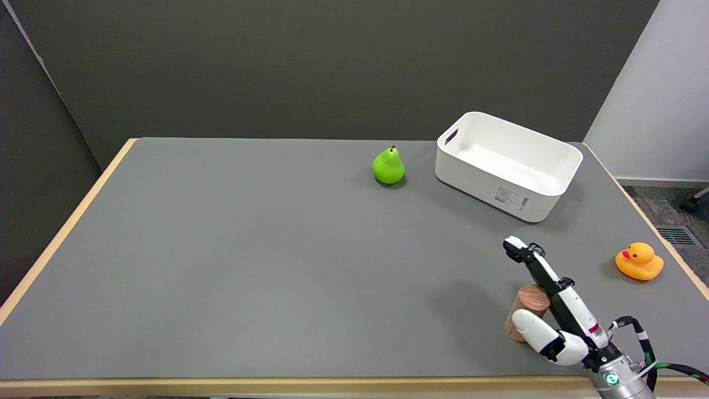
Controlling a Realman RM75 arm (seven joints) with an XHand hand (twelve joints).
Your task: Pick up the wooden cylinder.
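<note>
1. Wooden cylinder (530, 302) is standing near the front right corner of the table (249, 266), partly hidden behind the robot's right hand (554, 310).
2. Right hand is reaching in from the lower right, its wrist sitting at the table's front edge and its palm lying just right of the cylinder.
3. Its fingers (534, 263) are stretching up and away past the cylinder's top, pointing toward the white bin (507, 166), while the thumb (534, 330) is crossing in front of the cylinder's lower part.
4. Fingers and thumb are lying apart, bracketing the cylinder; whether they are touching it or closing on it I cannot tell from this angle.
5. Black cables (659, 363) are looping beside the wrist, where a small green light is glowing.
6. Farther back, the white bin is sitting at the table's far right, its slot handle facing left and a label showing on its near side.
7. A green pear (388, 165) is standing upright just left of the bin, apart from it.
8. A yellow rubber duck (638, 261) is resting near the right edge, well apart from the hand.
9. Grey matting is covering the table, with a pale wooden rim running round it.
10. Dark grey walls (277, 66) are enclosing the back and left, and a white wall is rising at the right.
</note>
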